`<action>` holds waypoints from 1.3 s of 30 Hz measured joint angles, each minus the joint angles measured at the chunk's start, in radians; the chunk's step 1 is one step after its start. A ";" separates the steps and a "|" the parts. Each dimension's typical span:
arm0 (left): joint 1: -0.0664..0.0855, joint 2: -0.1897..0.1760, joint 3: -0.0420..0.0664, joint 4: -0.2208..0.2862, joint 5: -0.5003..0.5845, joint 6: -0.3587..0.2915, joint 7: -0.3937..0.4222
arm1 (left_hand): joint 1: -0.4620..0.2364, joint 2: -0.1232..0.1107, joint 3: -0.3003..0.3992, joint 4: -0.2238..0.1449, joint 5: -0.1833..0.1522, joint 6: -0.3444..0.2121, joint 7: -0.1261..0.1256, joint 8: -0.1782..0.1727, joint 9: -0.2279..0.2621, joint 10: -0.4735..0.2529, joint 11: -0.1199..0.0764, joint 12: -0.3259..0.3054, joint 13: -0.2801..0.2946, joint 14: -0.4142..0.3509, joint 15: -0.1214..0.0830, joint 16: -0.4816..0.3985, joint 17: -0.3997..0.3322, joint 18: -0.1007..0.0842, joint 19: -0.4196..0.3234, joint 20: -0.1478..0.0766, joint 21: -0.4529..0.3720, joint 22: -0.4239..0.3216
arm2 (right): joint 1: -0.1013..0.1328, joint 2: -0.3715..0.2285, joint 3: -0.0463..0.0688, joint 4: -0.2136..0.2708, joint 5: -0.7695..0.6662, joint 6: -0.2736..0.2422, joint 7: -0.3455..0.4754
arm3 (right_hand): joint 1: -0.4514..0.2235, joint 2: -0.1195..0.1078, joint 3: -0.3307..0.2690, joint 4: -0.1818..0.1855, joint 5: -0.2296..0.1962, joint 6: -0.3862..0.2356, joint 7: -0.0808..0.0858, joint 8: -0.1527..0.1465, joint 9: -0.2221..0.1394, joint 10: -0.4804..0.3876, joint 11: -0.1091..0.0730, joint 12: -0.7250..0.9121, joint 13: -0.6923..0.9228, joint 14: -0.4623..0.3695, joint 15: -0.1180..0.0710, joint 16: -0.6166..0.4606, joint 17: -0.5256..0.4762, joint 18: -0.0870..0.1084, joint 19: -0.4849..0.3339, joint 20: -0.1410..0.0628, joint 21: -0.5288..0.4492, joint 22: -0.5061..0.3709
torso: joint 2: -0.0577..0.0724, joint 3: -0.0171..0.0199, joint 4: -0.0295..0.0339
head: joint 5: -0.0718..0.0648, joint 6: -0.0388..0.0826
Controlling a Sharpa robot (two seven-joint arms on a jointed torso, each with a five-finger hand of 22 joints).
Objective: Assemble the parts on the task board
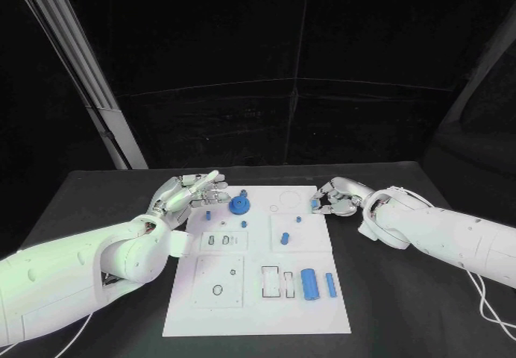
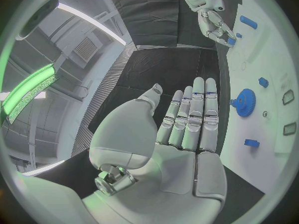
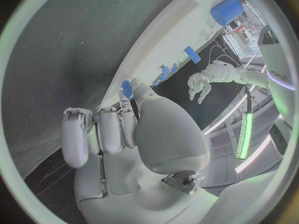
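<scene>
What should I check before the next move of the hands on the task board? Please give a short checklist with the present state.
1. Left hand free of parts: ok; fingers straight and apart, holding nothing.
2. Right hand has its small blue part at the fingertips: ok by the head view; how firm the hold is, cannot tell.
3. Blue gear lies on the task board: ok.
4. Left hand apart from the gear: ok, it is beside it.
5. Large blue cylinder and the thinner blue pin lie apart on the board: ok.
</scene>
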 measured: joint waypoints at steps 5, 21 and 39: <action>0.000 -0.001 0.000 0.000 0.000 0.000 0.000 | 0.000 0.000 0.000 0.000 0.000 0.000 0.000 0.000 0.000 0.000 0.000 0.000 0.000 0.000 0.000 0.000 0.000 0.000 0.000 0.000 0.000 0.000 | -0.001 0.002 0.000 -0.001 0.000 -0.001 0.000 | -0.007 0.018 0.017 -0.005 0.000 0.030 -0.008 0.008 0.000 0.004 -0.004 0.008 -0.001 -0.001 -0.008 0.000 0.003 0.000 0.004 -0.004 0.000 0.000 | 0.000 0.0002 0.0000 | -0.001 -0.002; 0.000 -0.003 0.000 0.001 0.000 0.002 -0.001 | 0.000 0.000 0.000 0.000 0.000 0.000 0.000 0.000 0.000 0.000 0.000 0.000 0.000 0.000 0.000 0.000 0.000 0.000 0.000 0.000 0.000 0.000 | -0.002 -0.009 0.000 0.028 -0.002 -0.061 -0.001 | -0.013 0.037 0.050 -0.025 -0.009 0.070 -0.015 0.029 0.000 0.004 -0.032 0.028 -0.002 0.002 -0.034 0.000 0.009 0.000 0.006 -0.026 0.000 0.000 | -0.001 0.0008 -0.0006 | 0.000 -0.004; 0.002 -0.010 0.000 0.013 0.022 0.003 -0.002 | -0.003 0.003 0.000 0.000 0.000 0.000 0.000 0.000 0.000 0.000 0.000 0.000 0.000 0.000 0.000 0.000 0.001 0.000 0.000 0.000 0.000 -0.001 | 0.002 -0.011 0.024 0.295 -0.062 -0.132 -0.143 | -0.023 0.047 0.062 -0.027 -0.018 0.071 -0.015 0.022 0.000 0.003 -0.032 0.017 0.000 0.002 -0.034 0.000 0.000 0.000 0.005 -0.027 0.000 0.000 | -0.011 -0.0089 0.0046 | 0.028 -0.016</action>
